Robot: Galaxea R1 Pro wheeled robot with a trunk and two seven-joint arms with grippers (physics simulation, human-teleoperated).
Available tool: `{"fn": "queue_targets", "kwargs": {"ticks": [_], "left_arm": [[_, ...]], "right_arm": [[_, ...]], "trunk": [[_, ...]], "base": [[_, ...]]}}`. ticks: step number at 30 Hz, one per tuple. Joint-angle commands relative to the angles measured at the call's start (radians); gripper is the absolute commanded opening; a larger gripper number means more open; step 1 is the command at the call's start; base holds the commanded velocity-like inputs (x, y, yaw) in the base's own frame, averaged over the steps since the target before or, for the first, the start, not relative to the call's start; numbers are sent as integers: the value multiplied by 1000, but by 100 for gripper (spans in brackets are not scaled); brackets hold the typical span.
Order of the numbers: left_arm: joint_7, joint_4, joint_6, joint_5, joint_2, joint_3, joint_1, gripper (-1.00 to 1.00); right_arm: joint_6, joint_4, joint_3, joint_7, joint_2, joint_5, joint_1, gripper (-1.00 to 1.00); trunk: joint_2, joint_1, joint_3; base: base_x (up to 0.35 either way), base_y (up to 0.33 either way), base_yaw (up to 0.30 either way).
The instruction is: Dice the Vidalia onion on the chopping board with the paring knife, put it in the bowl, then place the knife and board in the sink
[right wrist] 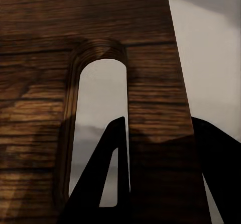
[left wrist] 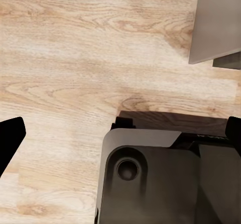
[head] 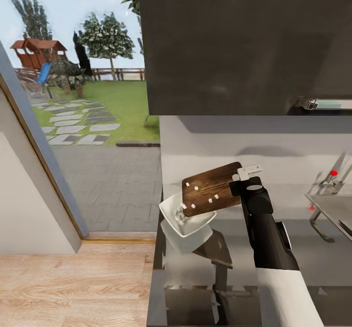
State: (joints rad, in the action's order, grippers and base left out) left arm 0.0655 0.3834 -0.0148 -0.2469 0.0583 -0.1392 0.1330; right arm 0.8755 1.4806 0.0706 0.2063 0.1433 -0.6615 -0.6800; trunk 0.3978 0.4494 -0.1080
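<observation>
Right gripper (head: 243, 174) has its jaws clamped on the chopping board (head: 212, 188) handle end, tilted over the bowl (head: 187, 219); steeper tilt should slide remaining onion dice (head: 196, 187) in; left jaws wide, empty.

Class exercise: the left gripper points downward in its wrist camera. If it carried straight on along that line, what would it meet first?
Most likely the robot's own dark base, which lies under the left gripper between its fingers; the wooden floor sits around it. Depth is unclear.
</observation>
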Motion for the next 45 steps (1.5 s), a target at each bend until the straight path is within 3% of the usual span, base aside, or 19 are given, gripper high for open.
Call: {"fn": "queue_targets", "kwargs": {"ticks": [1, 18, 24, 39, 42, 45], "left_arm": [[7, 2, -1, -9, 1, -9, 0, 100], [7, 2, -1, -9, 1, -9, 0, 100], [7, 2, -1, -9, 1, -10, 0, 100], [7, 2, -1, -9, 1, -10, 0, 100], [7, 2, -1, -9, 0, -10, 0, 100], [7, 2, -1, -9, 1, -10, 0, 100]], "right_arm": [[2, 1, 2, 10, 1, -10, -1, -100], [3, 1, -1, 8, 1, -14, -1, -100], [3, 1, -20, 8, 2, -83, -1, -100], [5, 1, -28, 8, 6, -98, -1, -100], [5, 1, -29, 8, 29, -101, -1, -100], [5, 1, -35, 4, 31, -117, -1, -100]], "trunk": [[2, 1, -2], [2, 1, -2], [2, 1, -2], [2, 1, -2], [2, 1, -2], [2, 1, -2]], "base": [[0, 0, 0], [0, 0, 0], [0, 0, 0], [0, 0, 0], [0, 0, 0], [0, 0, 0]]}}
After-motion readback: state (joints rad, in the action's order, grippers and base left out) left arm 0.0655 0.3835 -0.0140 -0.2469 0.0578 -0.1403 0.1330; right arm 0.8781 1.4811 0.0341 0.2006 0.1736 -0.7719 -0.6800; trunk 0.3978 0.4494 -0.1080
